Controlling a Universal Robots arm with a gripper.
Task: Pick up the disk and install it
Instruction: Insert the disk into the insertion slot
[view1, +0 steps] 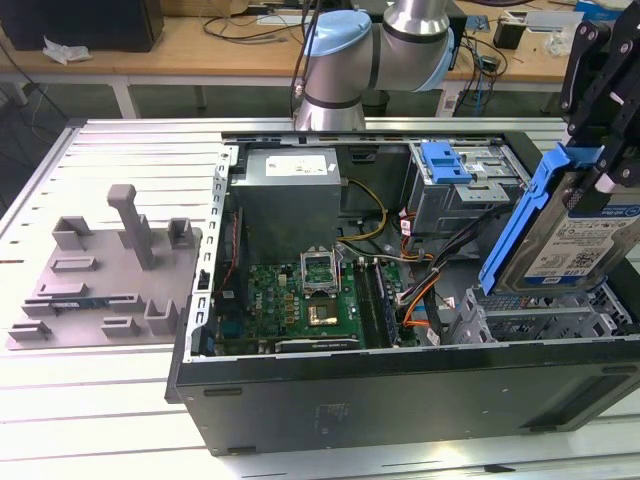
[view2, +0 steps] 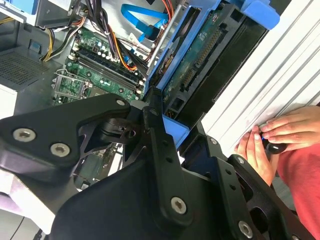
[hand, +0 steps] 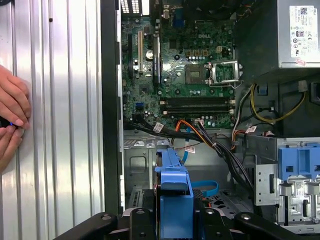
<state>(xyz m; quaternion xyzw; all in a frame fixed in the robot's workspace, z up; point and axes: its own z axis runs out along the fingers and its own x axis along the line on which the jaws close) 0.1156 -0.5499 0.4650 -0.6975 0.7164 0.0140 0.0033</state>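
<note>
At the exterior view's left, a grey plastic tray (view1: 105, 275) with blocky posts lies on the silver surface (view1: 90, 420), which has long ribs. Next to it sits the open black computer case (view1: 400, 405). Inside are a plain grey metal power box (view1: 288, 195) and, below it, a flat green board (view1: 300, 300) with a shiny square socket. Orange, yellow and black wires (view1: 420, 285) curl past it. Farther along, a bare blue plastic bracket (view1: 445, 162) rests on a metal bay. At the exterior view's right, the black hand (view1: 603, 160) is pinching the disk (view1: 570, 240) by its blue plastic frame. The disk is flat, silver and shaped like a box, with a white-and-blue label. It is tilted in the air over the shiny metal drive cage (view1: 520, 325) in the case. In the second wrist view, a person's fingers (view2: 280, 131) rest on the ribbed surface just outside the case.
</note>
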